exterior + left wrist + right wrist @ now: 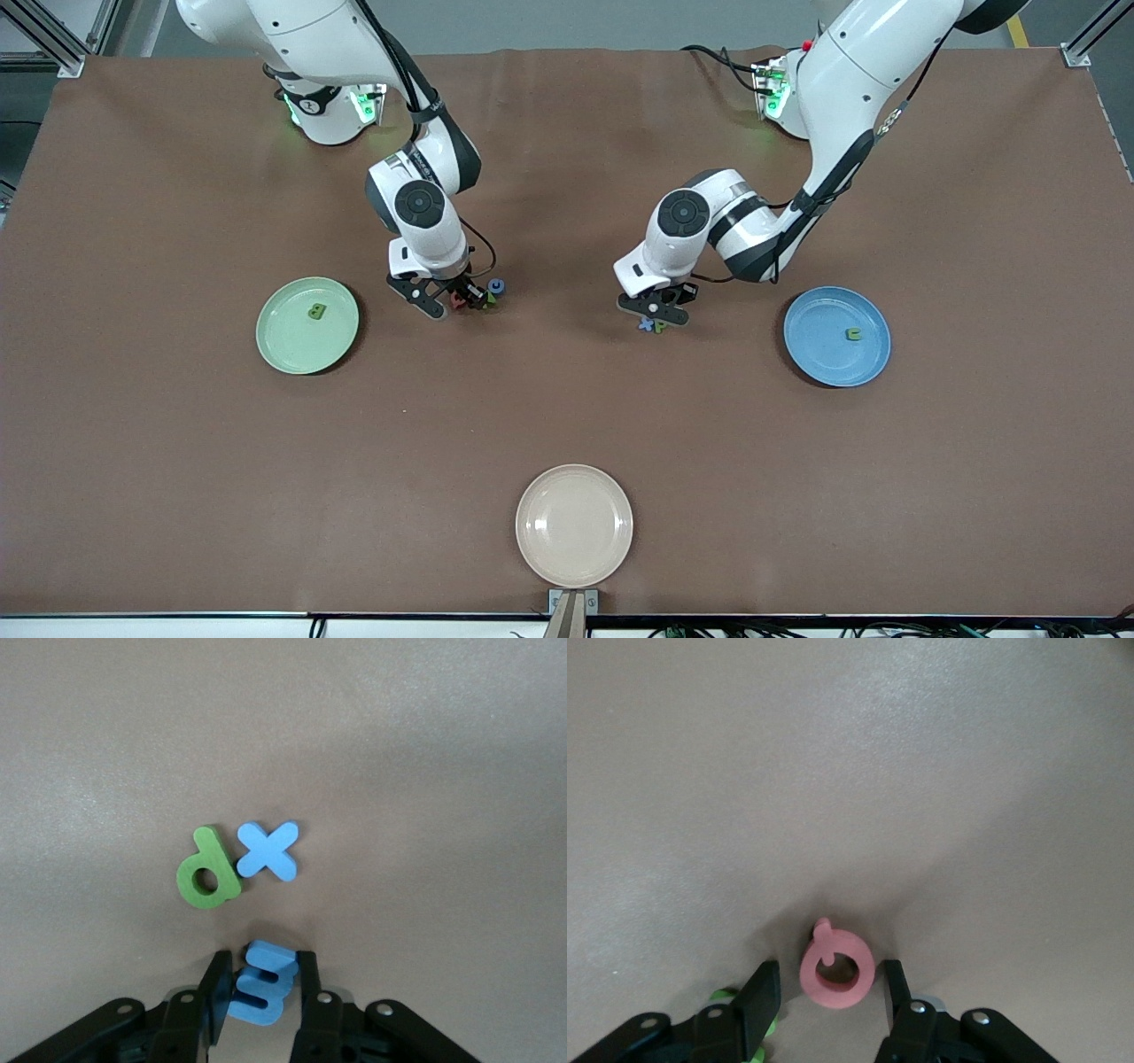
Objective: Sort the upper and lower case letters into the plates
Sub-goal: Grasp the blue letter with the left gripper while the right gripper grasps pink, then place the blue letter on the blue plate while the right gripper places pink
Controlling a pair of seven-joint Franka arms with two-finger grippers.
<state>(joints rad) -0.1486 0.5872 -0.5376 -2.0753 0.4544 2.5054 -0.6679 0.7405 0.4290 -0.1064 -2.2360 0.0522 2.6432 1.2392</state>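
My left gripper [661,312] [263,964] is low over the table's middle, closing on a blue E-shaped letter [262,988]. A green d [206,873] [659,327] and a blue x [268,850] [646,325] lie on the table beside it. My right gripper [454,299] [830,974] is open and straddles a red Q-like ring letter [836,970] [457,300] with gaps on both sides. A green letter [490,299] and a blue letter [497,285] lie beside it. The mint green plate [288,350] holds a green B [316,311]. The blue plate [819,354] holds a green c [853,333].
A cream-beige plate [574,525] sits at the table's edge nearest the front camera. Bare brown table surface surrounds the plates and both letter clusters.
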